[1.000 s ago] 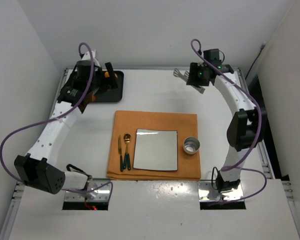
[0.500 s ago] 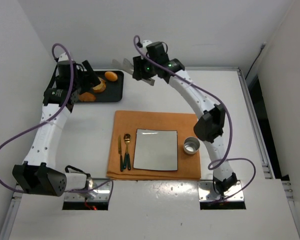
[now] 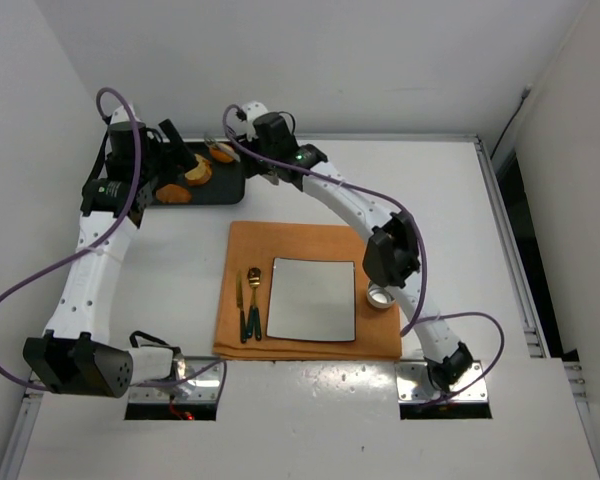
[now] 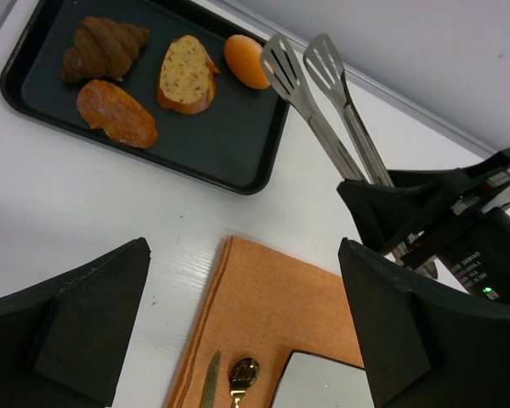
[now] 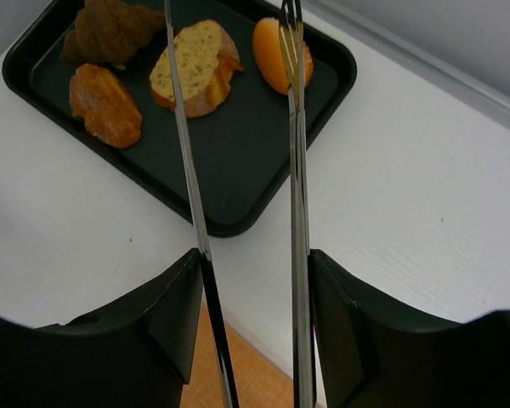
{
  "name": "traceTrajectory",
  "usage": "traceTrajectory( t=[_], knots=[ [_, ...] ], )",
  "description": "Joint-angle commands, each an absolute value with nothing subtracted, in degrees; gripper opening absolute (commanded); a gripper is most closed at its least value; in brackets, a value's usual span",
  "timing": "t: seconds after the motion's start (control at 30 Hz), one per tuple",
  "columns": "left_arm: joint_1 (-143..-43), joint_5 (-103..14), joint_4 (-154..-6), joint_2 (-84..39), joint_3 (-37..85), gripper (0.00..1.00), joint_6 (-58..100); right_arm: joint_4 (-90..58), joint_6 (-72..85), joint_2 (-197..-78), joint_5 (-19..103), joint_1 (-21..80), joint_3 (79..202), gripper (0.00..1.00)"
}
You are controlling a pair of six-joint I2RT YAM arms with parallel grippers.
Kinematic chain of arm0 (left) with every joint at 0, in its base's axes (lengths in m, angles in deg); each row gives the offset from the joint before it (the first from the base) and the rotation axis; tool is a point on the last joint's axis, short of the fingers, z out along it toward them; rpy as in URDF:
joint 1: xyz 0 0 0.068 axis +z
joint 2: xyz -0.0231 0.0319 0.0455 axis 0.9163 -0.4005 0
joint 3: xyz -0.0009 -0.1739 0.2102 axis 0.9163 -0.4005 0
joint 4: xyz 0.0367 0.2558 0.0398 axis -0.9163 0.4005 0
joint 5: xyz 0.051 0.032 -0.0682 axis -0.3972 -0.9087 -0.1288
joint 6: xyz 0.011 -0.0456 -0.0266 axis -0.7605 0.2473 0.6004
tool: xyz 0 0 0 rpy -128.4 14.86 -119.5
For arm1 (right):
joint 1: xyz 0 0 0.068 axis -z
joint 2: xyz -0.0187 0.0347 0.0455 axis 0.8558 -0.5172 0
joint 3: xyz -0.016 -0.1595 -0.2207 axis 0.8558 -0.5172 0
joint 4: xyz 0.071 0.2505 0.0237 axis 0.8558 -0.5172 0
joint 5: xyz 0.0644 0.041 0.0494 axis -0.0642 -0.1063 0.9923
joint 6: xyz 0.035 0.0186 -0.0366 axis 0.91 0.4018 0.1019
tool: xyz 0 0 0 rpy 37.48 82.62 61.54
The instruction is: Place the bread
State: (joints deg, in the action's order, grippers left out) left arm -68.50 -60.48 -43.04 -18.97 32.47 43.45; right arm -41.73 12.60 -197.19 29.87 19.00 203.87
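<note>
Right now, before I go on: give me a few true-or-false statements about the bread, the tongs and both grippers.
1. The bread lies in the black tray. True.
2. The right gripper holds the tongs. True.
3. The tongs grip the bread. False: their arms stand apart, not closed on it.
4. The left gripper holds the spoon. False: it is open and empty; the spoon lies on the orange cloth.
</note>
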Motion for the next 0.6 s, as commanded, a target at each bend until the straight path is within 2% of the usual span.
traceTrajectory(
  t=[0.0,0.17,0.57],
  knots=[
    [-67.7,-58.9,-43.5,-17.6,33.0,1.0,44.2,-32.9,9.1,-198.0,26.5,18.6,205.9,0.51],
    [-67.7,-58.9,-43.5,-18.2,32.4,1.0,44.2,-31.1,6.3,-200.0,22.2,18.1,205.3,0.5],
    [-67.2,-58.9,-44.0,-18.7,31.9,1.0,44.2,-30.0,6.2,-203.9,24.4,18.1,206.2,0.5]
  ],
)
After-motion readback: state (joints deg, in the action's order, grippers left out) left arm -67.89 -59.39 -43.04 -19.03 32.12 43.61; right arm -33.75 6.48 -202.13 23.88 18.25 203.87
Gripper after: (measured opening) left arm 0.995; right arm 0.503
